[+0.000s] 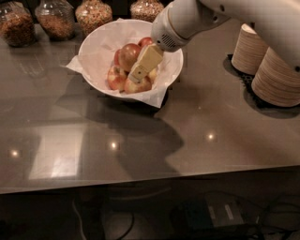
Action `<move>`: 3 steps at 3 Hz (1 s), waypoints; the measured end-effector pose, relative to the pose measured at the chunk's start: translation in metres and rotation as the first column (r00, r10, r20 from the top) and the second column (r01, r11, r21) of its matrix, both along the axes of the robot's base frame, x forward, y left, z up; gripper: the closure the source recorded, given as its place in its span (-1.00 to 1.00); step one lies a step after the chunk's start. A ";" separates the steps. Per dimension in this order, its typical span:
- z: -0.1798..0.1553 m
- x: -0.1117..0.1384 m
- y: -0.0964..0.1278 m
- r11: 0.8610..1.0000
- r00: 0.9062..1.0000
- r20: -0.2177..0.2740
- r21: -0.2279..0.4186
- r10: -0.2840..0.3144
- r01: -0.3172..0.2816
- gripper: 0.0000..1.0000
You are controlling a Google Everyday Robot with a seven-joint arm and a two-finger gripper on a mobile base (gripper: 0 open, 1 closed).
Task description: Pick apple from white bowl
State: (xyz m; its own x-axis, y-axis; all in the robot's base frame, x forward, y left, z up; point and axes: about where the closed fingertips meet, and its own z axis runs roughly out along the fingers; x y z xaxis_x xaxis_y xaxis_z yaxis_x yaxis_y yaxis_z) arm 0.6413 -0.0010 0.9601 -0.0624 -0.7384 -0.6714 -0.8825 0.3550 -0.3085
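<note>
The white bowl [93, 51] stands at the back middle of the grey counter, lined with crumpled white paper. Several apples lie in it. The largest apple [127, 54], dull red-brown, sits near the bowl's middle. A deep red apple [146, 42] lies behind it, and smaller yellow-and-red apples [115, 78] lie in front. My gripper [137, 74], cream-coloured, reaches down from the upper right over the bowl. Its tip is just right of the largest apple and above a small front apple [140, 86], part of which it hides.
Several glass jars [93, 13] of dry food stand along the back edge. Stacks of tan paper bowls [276, 77] sit on a black mat at the right. The counter's front edge [150, 180] runs across the lower part, with cables below.
</note>
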 end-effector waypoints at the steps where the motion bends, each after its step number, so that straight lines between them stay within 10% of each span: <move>1: -0.006 0.016 0.013 1.000 1.000 0.000 0.022 0.003 -0.003 -0.66; 3: -0.018 0.033 0.026 0.999 1.000 -0.016 0.047 0.005 -0.004 -0.66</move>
State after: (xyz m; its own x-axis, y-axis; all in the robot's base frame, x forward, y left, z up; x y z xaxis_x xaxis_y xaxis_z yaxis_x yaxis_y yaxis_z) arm 0.6744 0.0252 0.9424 -0.0700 -0.7064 -0.7044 -0.8887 0.3648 -0.2776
